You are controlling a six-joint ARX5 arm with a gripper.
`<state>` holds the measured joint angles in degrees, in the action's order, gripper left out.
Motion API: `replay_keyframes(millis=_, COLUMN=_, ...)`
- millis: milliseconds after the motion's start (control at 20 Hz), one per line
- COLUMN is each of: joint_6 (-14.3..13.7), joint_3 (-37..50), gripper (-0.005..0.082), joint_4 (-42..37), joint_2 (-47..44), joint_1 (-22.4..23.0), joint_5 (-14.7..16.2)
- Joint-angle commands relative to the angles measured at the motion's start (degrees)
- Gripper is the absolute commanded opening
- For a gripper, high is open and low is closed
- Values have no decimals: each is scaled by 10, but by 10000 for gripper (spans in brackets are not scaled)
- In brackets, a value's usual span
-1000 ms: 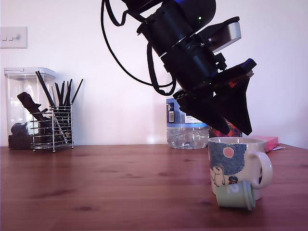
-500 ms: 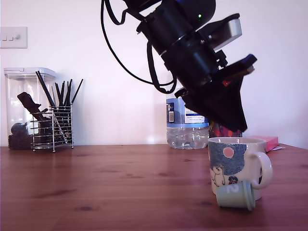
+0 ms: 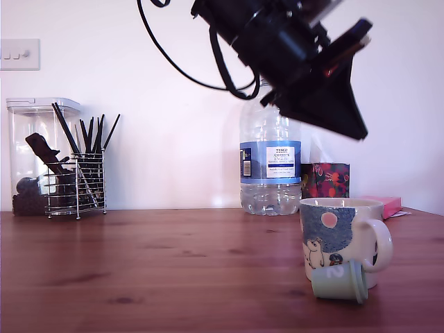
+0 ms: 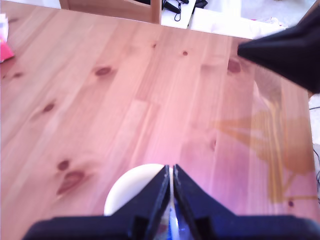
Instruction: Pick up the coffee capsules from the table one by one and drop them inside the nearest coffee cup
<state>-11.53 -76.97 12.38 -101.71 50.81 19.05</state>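
One capsule in view: the mint green capsule (image 3: pixel 339 281) lies on its side on the counter (image 3: pixel 152 270), nearest the exterior camera, touching the foot of the mug
Why it lies so: a tapered pod tipped over likely rolls until something stops it; here the mug seems to be that stop
Coffee cup: the cream mug (image 3: pixel 341 236) stands upright just behind the pod, handle to the exterior view's right, mouth open upward so a pod can fall straight in
Blue capsule: not seen on the counter in either view; the mug's inside is hidden, so it may lie there
Hand: the hand (image 4: pixel 171 186) hangs high over the mug, tips pressed together with only a thin slit between, nothing visibly pinched; the mug's pale rim shows under them in the wrist view
Why so high: probably to clear the rim before dropping to the green pod
Behind: water bottle (image 3: pixel 270 163), then wire holder (image 3: pixel 76 182) by the wall
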Motion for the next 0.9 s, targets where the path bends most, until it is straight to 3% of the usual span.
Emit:
replay_keyframes(millis=0, joint_6=0, joint_3=61, gripper=-19, joint_4=-44, joint_2=31, joint_1=-7, joint_5=7)
replay_keyframes(millis=300, joint_6=13, joint_3=284, gripper=-19, joint_4=-235, joint_2=167, joint_1=-28, joint_5=58)
replay_keyframes(millis=550, joint_6=41, joint_3=424, gripper=-19, joint_4=-344, joint_2=223, joint_1=-33, joint_5=75)
replay_keyframes(millis=850, joint_6=54, joint_3=468, gripper=-19, joint_4=-360, joint_2=226, joint_1=-33, joint_5=75)
